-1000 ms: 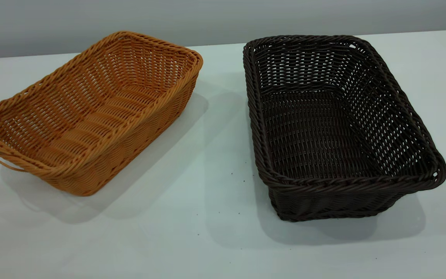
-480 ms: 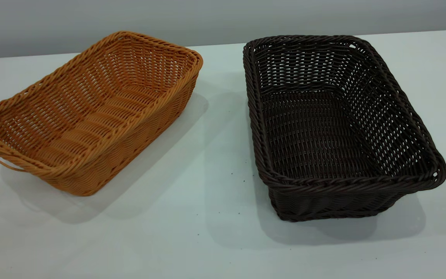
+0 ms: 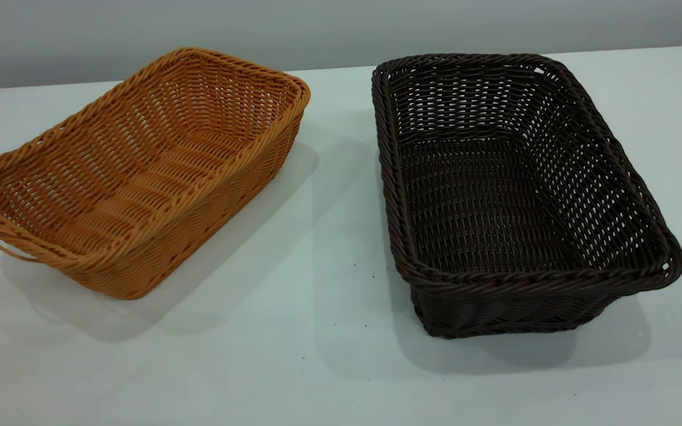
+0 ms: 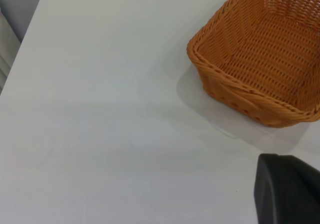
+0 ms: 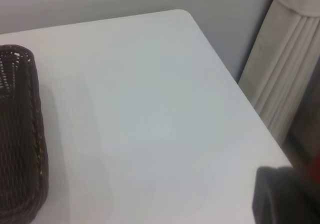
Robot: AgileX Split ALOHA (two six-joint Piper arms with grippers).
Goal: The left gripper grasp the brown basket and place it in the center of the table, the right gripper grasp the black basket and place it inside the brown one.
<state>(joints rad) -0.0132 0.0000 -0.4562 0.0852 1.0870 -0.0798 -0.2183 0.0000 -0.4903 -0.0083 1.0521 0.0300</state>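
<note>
The brown basket [image 3: 140, 171] stands empty on the left of the white table [image 3: 317, 331], set at an angle. The black basket [image 3: 507, 189] stands empty on the right, apart from it. Neither arm shows in the exterior view. In the left wrist view a black part of my left gripper [image 4: 287, 191] sits at the frame's corner, well off from the brown basket [image 4: 260, 58] and holding nothing that shows. In the right wrist view a black part of my right gripper [image 5: 287, 196] hangs over the table's edge, away from the black basket [image 5: 20, 134].
A gap of bare table [image 3: 341, 195] lies between the two baskets. A grey wall [image 3: 341, 23] runs behind the table. The right wrist view shows the table's corner [image 5: 182, 13] and a pale curtain [image 5: 290, 68] beyond it.
</note>
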